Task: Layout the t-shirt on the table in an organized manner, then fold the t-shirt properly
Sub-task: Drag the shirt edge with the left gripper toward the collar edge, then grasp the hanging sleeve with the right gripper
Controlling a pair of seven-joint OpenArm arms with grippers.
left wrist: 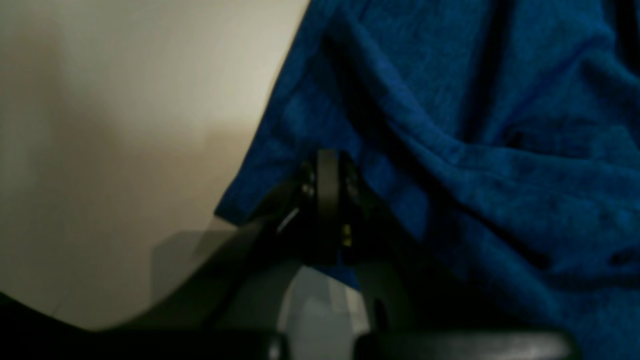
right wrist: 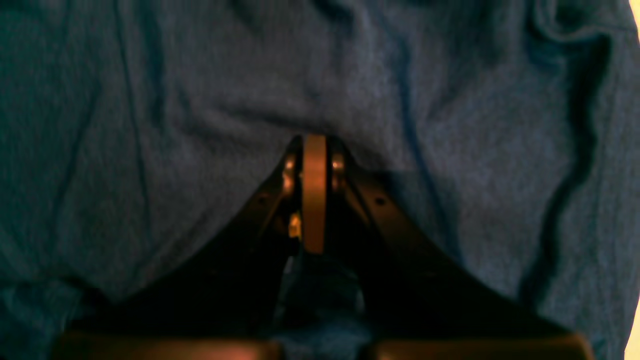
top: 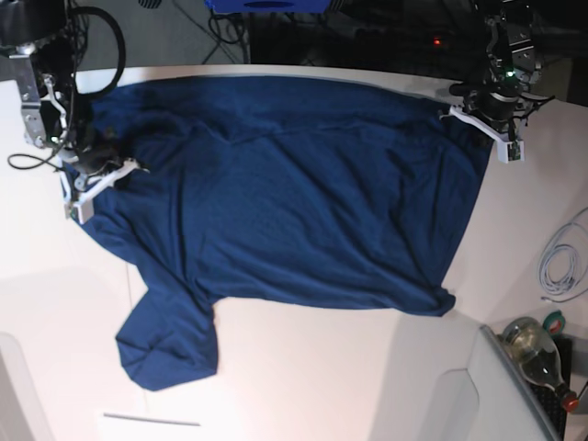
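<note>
The dark navy t-shirt [top: 294,193] lies spread over the white table [top: 322,367], wrinkled, with one sleeve [top: 170,340] sticking out toward the near left. My left gripper [top: 469,103] sits at the shirt's far right corner. In the left wrist view its jaws [left wrist: 327,165] are shut on the cloth's edge [left wrist: 500,175], with bare table [left wrist: 125,125] beside it. My right gripper [top: 106,161] is at the shirt's far left edge. In the right wrist view it [right wrist: 315,145] is shut on the fabric [right wrist: 150,125], which fills the frame.
A coiled white cable [top: 560,266] lies at the table's right edge. A glass bottle [top: 533,349] lies beyond the near right corner, by a grey panel [top: 478,395]. Black cables [top: 92,55] hang at the far left behind the right arm.
</note>
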